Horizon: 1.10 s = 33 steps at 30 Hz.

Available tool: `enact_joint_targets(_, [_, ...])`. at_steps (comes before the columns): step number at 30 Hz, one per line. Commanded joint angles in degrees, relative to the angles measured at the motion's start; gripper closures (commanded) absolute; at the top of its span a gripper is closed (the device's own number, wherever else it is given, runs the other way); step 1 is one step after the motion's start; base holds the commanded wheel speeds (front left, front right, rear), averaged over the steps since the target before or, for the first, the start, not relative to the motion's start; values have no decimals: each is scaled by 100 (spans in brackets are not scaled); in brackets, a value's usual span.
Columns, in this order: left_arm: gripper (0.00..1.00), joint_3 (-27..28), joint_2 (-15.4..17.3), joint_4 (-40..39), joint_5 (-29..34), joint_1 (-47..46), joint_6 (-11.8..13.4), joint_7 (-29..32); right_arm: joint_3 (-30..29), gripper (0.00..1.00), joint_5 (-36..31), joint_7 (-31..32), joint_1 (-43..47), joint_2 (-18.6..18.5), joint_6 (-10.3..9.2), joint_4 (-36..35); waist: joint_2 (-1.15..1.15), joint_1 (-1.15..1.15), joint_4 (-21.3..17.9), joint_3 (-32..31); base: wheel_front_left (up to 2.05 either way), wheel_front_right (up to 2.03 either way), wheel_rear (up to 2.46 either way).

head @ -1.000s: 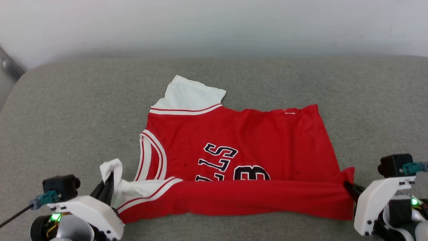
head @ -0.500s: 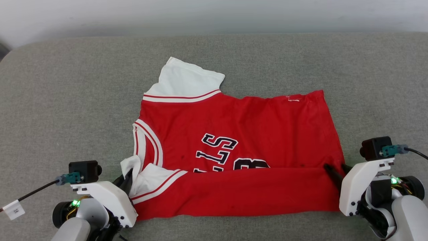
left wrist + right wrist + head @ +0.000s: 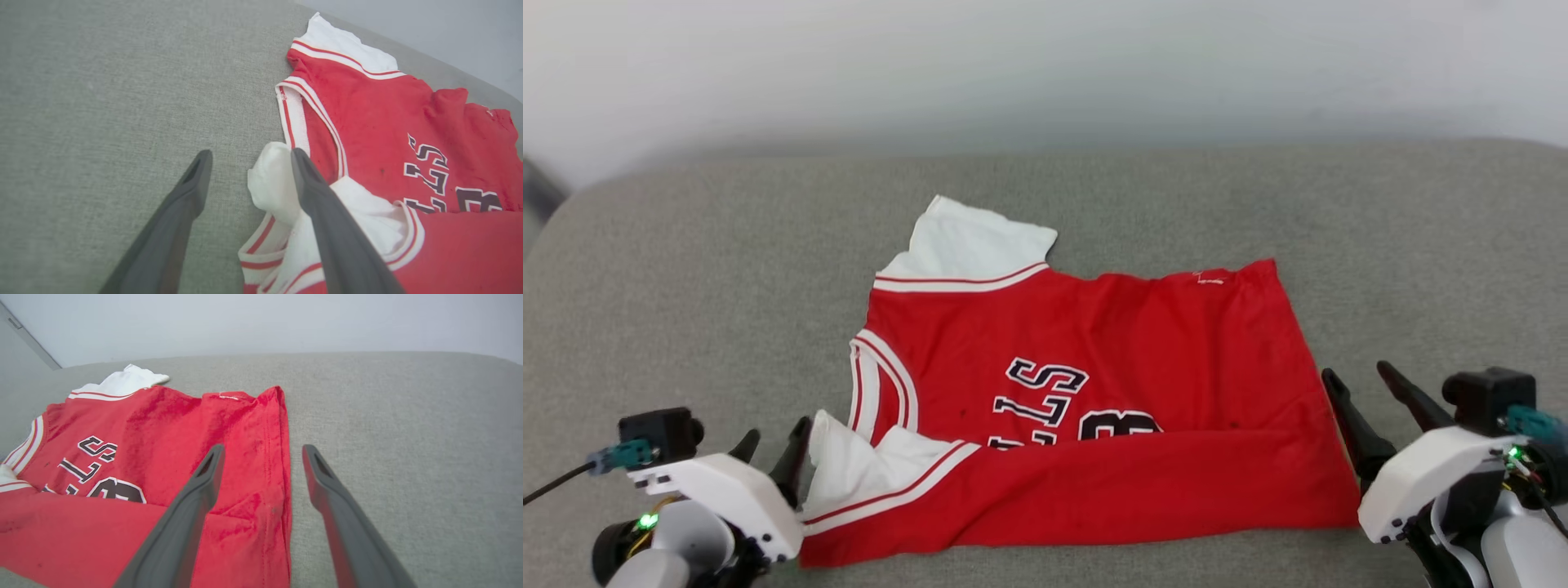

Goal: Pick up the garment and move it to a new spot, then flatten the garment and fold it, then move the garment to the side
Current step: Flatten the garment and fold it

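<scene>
Having let go within the last second, the left gripper [image 3: 776,433] and right gripper [image 3: 1356,373] hold fingers spread; the garment [image 3: 1094,351] lies free, near edge folded over.

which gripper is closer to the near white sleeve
Left. The left gripper stands open right beside the near white sleeve, at its edge. The right gripper is open at the other end of the jersey, by its hem.
</scene>
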Motion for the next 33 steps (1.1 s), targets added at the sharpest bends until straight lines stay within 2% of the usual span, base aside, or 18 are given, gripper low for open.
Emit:
enact_joint_targets(1, [0,72,126,-142,-61,124,76,111,-55,0,-82,-241,157,56,-4,-137,0,-1,-97,-243,0,0,0])
enact_joint_targets(6, [0,214,536,-629,-206,313,197,638,-203,0,-448,-837,461,213,-3,-617,0,-1,-195,-441,0,0,0])
enact_joint_targets(12, [0,238,1067,-1239,-459,621,351,1594,-290,0,-736,-998,825,446,-3,-1125,0,-1,-427,-513,0,0,0])
enact_joint_targets(14, [0,172,1146,-1371,-563,747,380,1908,-265,0,-782,-988,899,505,-3,-1278,0,-1,-510,-485,0,0,0])
enact_joint_targets(20, [0,41,1149,-1251,-816,1020,499,2441,-199,0,-857,-877,993,636,-3,-1534,0,-1,-727,-317,0,0,0])
enact_joint_targets(25, [0,-126,1028,-770,-917,952,441,2638,-135,0,-857,-818,930,699,-3,-1631,0,-1,-864,-118,0,0,0])
enact_joint_targets(30, [0,-447,646,-248,-1051,873,254,2849,-168,0,-821,-780,879,674,-3,-1677,0,-1,-885,-5,0,0,0])
enact_joint_targets(31, [41,-513,567,-152,-1073,853,197,2884,-185,0,-806,-764,866,653,-3,-1698,0,-1,-876,-1,0,0,0])
enact_joint_targets(33, [100,-559,418,-20,-1101,790,106,2788,-242,0,-770,-699,863,608,-3,-1744,0,-1,-841,-3,0,0,0])
